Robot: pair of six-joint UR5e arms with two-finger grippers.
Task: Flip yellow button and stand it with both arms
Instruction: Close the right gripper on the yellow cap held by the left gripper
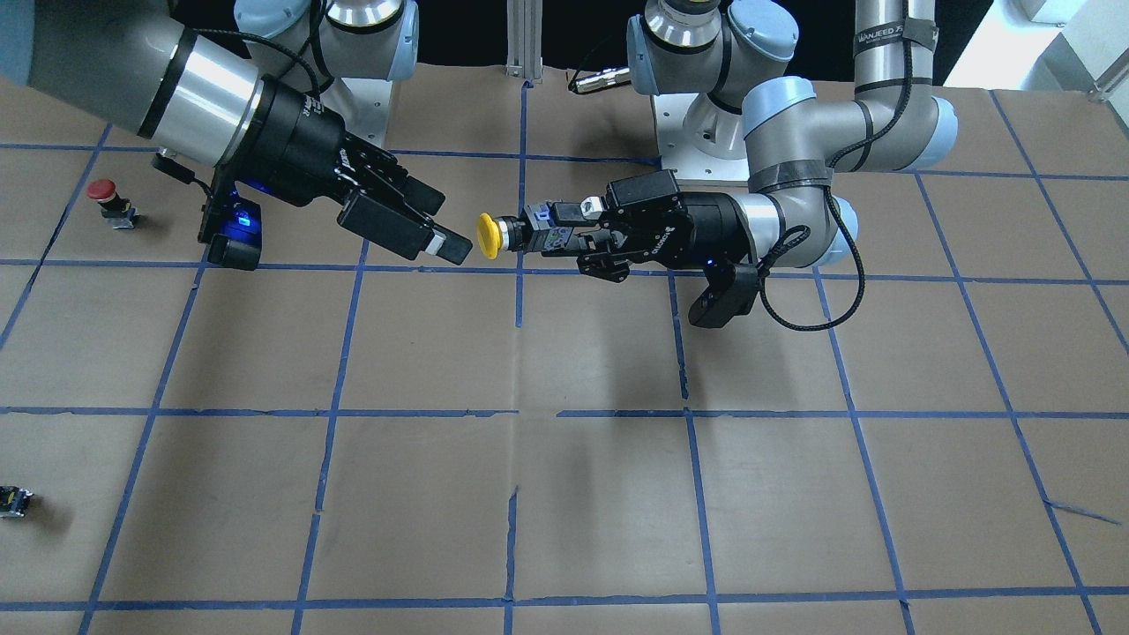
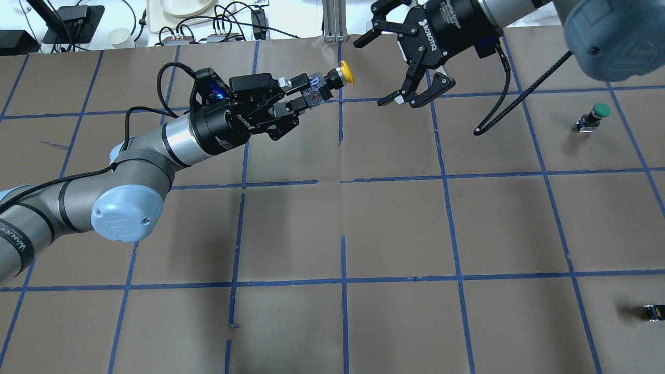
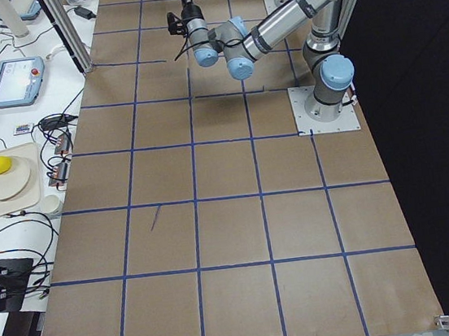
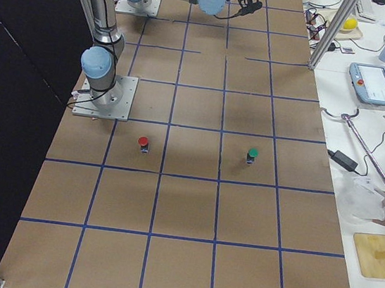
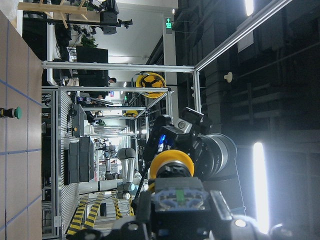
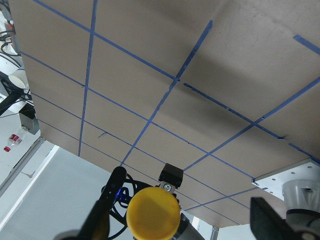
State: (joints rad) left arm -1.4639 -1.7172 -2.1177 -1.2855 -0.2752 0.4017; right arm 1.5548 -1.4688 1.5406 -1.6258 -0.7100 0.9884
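Note:
My left gripper [image 1: 557,231] is shut on the black-and-grey body of the yellow button [image 1: 488,235] and holds it level above the table, cap pointing away from the wrist. In the overhead view the cap [image 2: 345,72] points toward my right gripper [image 2: 372,72], which is open and empty, its jaws spread wide just short of the cap. In the front view the right gripper [image 1: 452,231] sits a short gap from the cap. The right wrist view shows the yellow cap [image 6: 152,212] face-on between its fingers [image 6: 95,225]. The left wrist view shows the button [image 5: 171,162] held ahead.
A red-capped button [image 1: 104,192] stands on the table on the robot's right side. A green-capped button [image 2: 600,110] stands farther out on that side. Blue tape lines grid the brown table [image 2: 395,228].

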